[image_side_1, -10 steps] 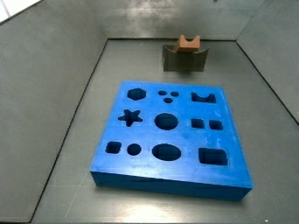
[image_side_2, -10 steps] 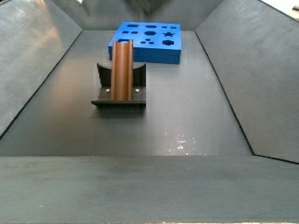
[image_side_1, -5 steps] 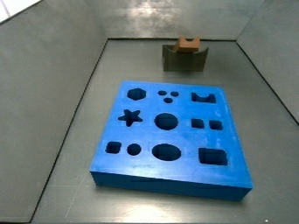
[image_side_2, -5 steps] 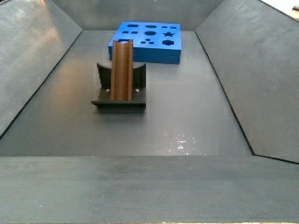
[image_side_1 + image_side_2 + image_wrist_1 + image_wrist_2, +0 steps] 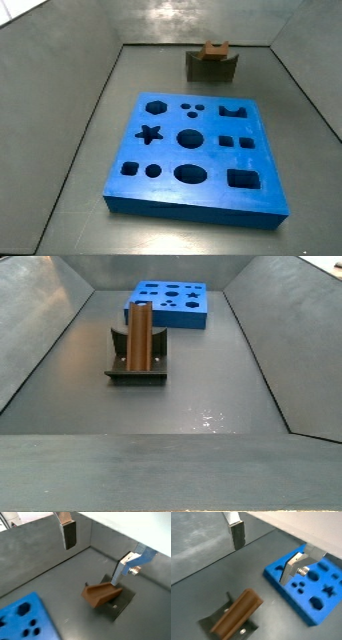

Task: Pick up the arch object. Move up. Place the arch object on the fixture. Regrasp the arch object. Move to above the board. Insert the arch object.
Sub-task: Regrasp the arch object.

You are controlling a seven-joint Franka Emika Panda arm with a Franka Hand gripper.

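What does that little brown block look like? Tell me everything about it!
The arch object is a long orange-brown bar, smooth and matte like wood or plastic. It leans at a slant in the dip of the dark fixture, touching only that. Its end sticks up above the fixture in a side view. The gripper hangs open above, not touching it.

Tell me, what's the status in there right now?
Pincer open, empty, up above the floor, seen only in wrist views. Arch object resting on the fixture. Board holes unoccupied; nothing in the way.
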